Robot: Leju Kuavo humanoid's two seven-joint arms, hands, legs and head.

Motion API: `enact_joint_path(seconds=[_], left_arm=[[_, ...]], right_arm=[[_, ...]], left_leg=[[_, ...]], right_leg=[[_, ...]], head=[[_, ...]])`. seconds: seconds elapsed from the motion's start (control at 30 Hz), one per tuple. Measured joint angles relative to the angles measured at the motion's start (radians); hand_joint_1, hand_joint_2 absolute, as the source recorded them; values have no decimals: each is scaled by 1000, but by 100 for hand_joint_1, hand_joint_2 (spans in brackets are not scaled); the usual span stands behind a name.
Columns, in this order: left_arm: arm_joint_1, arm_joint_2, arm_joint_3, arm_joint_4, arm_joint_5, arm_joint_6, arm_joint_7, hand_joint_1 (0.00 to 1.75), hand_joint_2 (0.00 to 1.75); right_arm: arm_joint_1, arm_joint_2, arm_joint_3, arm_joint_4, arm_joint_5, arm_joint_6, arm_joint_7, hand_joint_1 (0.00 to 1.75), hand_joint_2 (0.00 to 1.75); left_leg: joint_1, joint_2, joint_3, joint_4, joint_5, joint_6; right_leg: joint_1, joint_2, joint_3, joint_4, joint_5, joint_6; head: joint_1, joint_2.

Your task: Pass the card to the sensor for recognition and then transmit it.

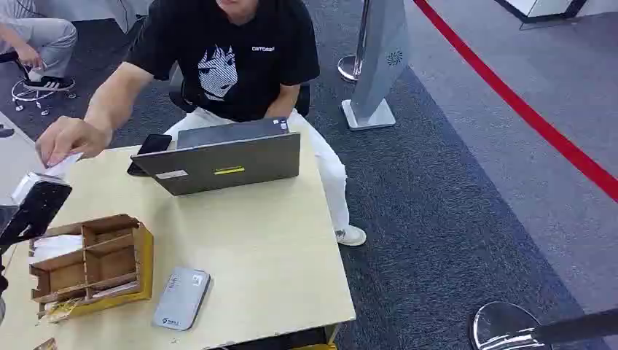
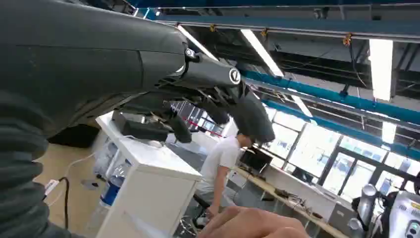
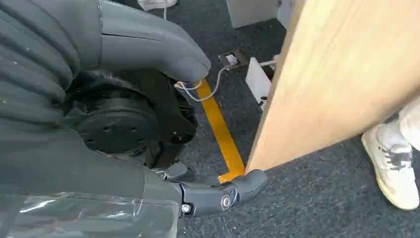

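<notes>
A white card [image 1: 63, 165] is pinched by a person's hand [image 1: 67, 138] at the table's far left corner, just beyond my left hand [image 1: 35, 205]. In the left wrist view my left hand's dark fingers [image 2: 247, 111] are spread with nothing between them, and the person's hand [image 2: 255, 224] lies beneath them. The grey-white sensor [image 1: 181, 297] lies flat near the table's front edge. My right hand [image 3: 198, 196] hangs beside the table's side [image 3: 341, 84], holding nothing.
A wooden divided box [image 1: 91, 266] with cards stands at the front left of the table [image 1: 277, 248]. A grey laptop [image 1: 226, 157] and a black phone [image 1: 149, 151] lie before the seated person. A stanchion base [image 1: 503, 326] stands on the carpet at right.
</notes>
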Motion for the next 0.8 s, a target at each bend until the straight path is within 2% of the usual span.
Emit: enact_joint_path(seconds=[0.3,0.43,0.57,0.7,0.8], left_arm=[[8,-2,0,0,4,63,-12,175,175],[40,-6,0,-23,-11,120,-64,175,175],[113,-18,0,-83,-25,135,-110,175,175],[265,-45,-16,-168,-79,164,-172,175,175],[328,-56,-24,-193,-88,177,-182,175,175]], right_arm=[[1,0,0,11,-10,-13,0,0,175],[3,0,6,12,-37,-35,-3,0,175],[14,0,23,10,-80,-67,-8,0,175],[39,1,52,-10,-116,-106,-11,0,175],[46,1,63,-17,-117,-110,-13,0,175]], left_leg=[[0,0,-1,0,0,0],[0,0,-1,0,0,0],[0,0,-2,0,0,0],[-1,3,-2,0,-2,0],[-1,2,-2,0,-2,0]], right_leg=[[0,0,0,0,0,0],[0,0,0,0,0,0],[0,0,0,0,0,0],[-1,3,-3,0,-1,0],[-1,3,-4,-1,-1,0]], head=[[0,0],[0,0],[0,0],[0,0],[-1,0]])
